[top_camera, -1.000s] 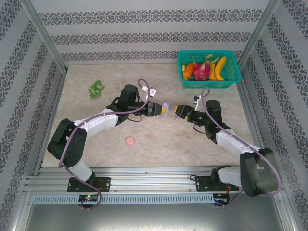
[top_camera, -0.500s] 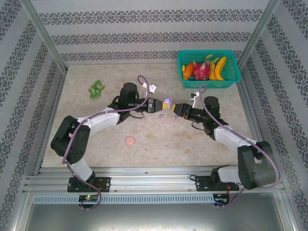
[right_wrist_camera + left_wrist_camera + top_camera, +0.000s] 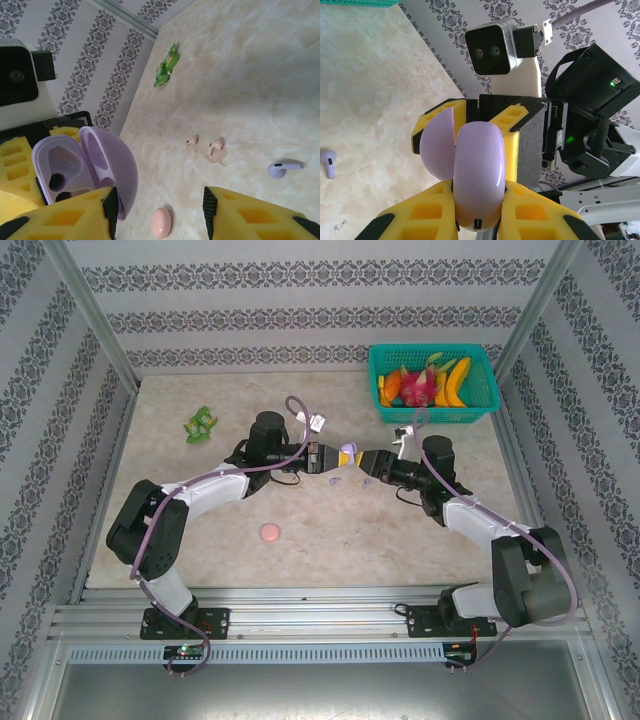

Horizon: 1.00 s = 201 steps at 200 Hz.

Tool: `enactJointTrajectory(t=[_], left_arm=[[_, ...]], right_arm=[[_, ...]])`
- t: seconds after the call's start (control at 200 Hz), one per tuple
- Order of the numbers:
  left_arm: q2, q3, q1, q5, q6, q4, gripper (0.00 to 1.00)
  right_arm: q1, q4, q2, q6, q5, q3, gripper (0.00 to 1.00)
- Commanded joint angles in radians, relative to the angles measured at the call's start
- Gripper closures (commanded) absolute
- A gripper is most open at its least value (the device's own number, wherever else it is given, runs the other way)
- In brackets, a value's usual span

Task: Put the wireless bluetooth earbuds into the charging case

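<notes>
The left gripper's [image 3: 338,459] jaws gripped the open lilac charging case [image 3: 347,452]. The right gripper's [image 3: 366,462] jaws stood part-open and empty just beside it, with the lilac earbud [image 3: 282,169] on the worktop [image 3: 330,540] below.

The charging case [image 3: 80,165] sits in the left gripper [image 3: 477,202], just before the right gripper [image 3: 157,210]. Earbuds [image 3: 282,169] lie on the table [image 3: 260,75] below.

Robot test cell, lab-type rig, not a home. Marble-look tabletop [image 3: 330,530] boxed in by patterned wallpaper panels [image 3: 300,300] on aluminium posts [image 3: 91,312]. Left arm [image 3: 200,490] and right arm [image 3: 480,525] bolted to an extrusion rail [image 3: 320,622] at the near edge. Green basket [image 3: 440,413] of fruit [image 3: 425,385] as props.
</notes>
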Motion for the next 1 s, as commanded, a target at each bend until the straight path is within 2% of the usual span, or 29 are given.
enactJointTrajectory(t=[0.0,0.36,0.999], left_arm=[[0.011,0.017,0.01,0.028,-0.006,0.061,1.0],[0.007,0.008,0.01,0.039,-0.009,0.062,1.0],[0.02,0.005,0.009,0.029,-0.006,0.05,1.0]], right_arm=[[0.016,0.047,0.015,0.0,-0.025,0.034,0.51],[0.023,0.035,0.046,-0.006,-0.016,0.067,0.61],[0.025,0.011,0.059,-0.015,-0.022,0.099,0.89]])
